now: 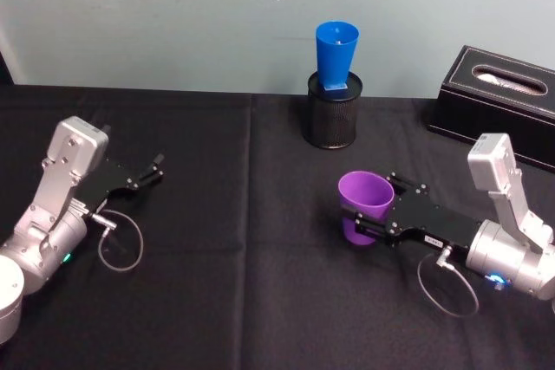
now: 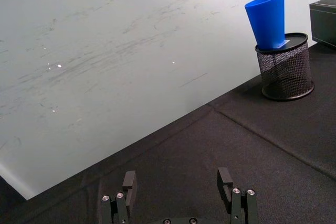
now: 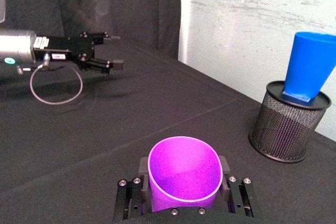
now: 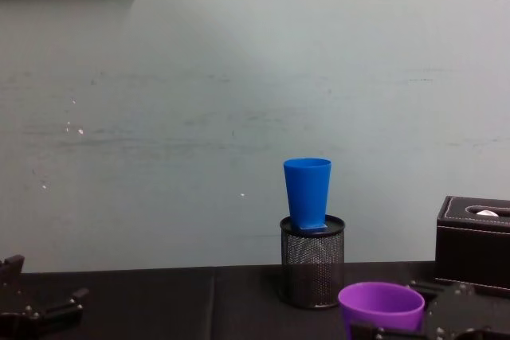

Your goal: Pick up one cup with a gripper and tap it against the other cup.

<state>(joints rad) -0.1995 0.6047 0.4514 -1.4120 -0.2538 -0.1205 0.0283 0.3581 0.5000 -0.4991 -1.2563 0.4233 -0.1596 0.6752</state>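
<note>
My black right gripper point(image 1: 360, 223) clasps the purple cup point(image 1: 365, 205), while the bright blue cup point(image 1: 336, 56) sits on the black wire-mesh pen holder point(image 1: 333, 111) on the black tablecloth point(image 1: 217, 240) before a pale green-grey wall point(image 1: 173, 15).

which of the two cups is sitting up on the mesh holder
The blue cup, standing upright on the black mesh holder. The purple cup is between the right gripper fingers.
</note>
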